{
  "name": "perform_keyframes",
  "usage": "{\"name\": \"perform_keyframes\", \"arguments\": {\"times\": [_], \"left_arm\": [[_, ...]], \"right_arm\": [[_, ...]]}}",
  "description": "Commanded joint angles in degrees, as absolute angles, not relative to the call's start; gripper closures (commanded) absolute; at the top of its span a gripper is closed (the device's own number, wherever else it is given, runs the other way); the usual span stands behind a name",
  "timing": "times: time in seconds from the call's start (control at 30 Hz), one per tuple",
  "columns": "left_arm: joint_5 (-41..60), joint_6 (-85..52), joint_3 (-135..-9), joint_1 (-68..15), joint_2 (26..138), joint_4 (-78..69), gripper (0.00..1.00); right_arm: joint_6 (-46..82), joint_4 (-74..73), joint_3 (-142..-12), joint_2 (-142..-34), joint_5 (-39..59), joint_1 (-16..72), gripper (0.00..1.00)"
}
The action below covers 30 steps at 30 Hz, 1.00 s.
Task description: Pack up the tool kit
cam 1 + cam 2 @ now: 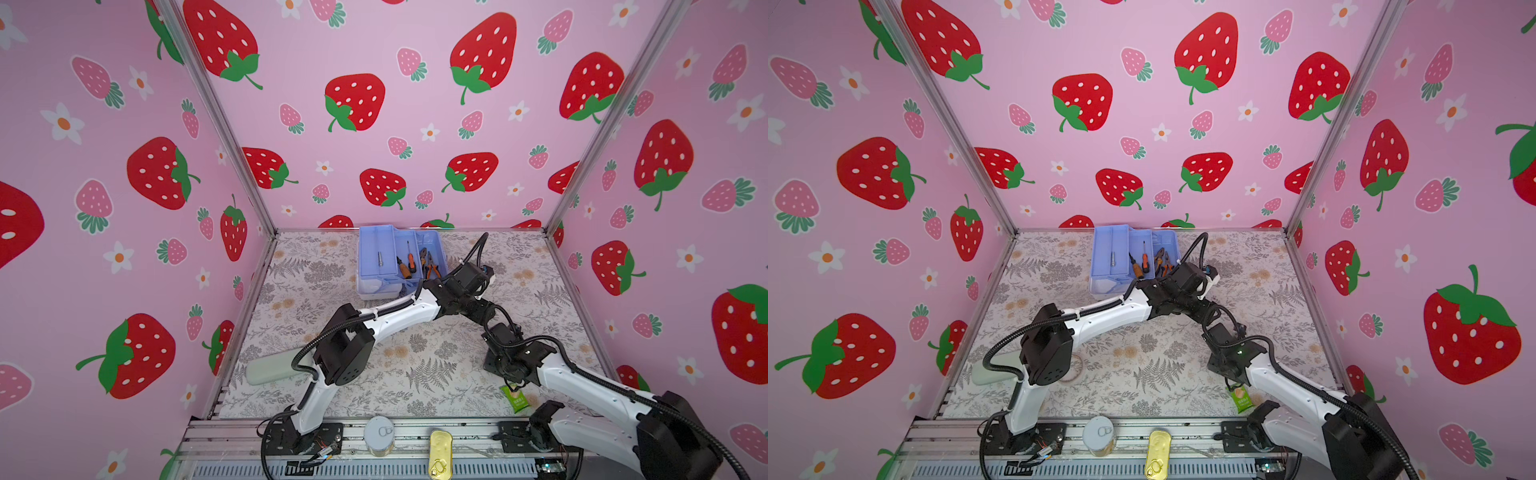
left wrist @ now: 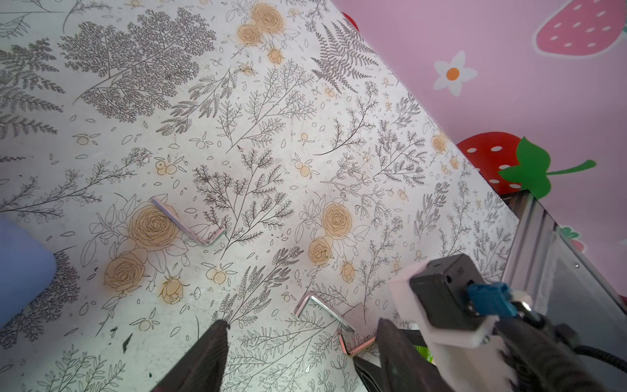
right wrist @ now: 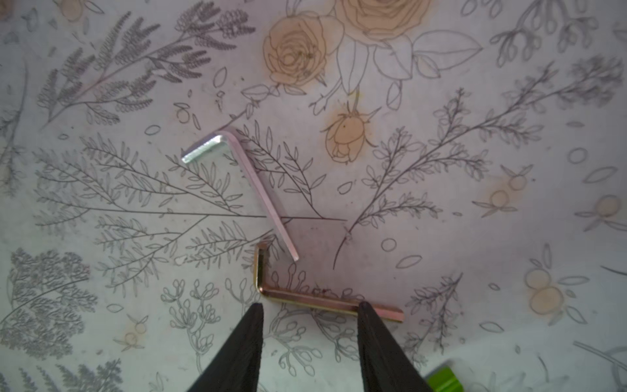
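Right wrist view: spread right gripper [image 3: 309,305] over brass key [image 3: 315,301].
Spread too at left gripper [image 2: 300,324], above silver key [image 2: 329,312], beside kit [image 1: 368,266].

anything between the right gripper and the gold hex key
Nothing visible. In the right wrist view the open right gripper hangs over the gold hex key, one fingertip across its long arm. The silver hex key lies close beside its short arm.
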<state>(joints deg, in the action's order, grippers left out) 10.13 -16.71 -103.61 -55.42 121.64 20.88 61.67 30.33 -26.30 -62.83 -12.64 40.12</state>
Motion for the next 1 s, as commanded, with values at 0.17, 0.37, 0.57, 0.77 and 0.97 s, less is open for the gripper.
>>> {"name": "perform_keyframes", "arguments": {"times": [0.17, 0.37, 0.57, 0.77, 0.97], "left_arm": [[12.04, -16.61, -103.71, -55.55, 122.78, 20.51, 0.28], [12.64, -16.98, -103.19, -55.02, 122.45, 20.06, 0.29], [12.20, -17.64, -101.39, -54.31, 121.42, 19.26, 0.29], [13.64, -18.23, -100.47, -53.86, 120.35, 18.29, 0.29], [14.50, -18.57, -99.29, -53.80, 119.49, 16.85, 0.29]], "right_arm": [[62.65, 17.05, -26.43, -72.49, -4.90, 43.46, 0.64], [62.95, 10.37, -35.05, -84.37, -1.46, 49.56, 0.65], [58.40, 9.67, -43.80, -90.80, 0.33, 50.25, 0.65], [54.90, 23.34, -43.69, -80.00, -8.06, 45.40, 0.65], [52.81, 32.57, -34.77, -63.86, -9.64, 34.82, 0.64]]}}
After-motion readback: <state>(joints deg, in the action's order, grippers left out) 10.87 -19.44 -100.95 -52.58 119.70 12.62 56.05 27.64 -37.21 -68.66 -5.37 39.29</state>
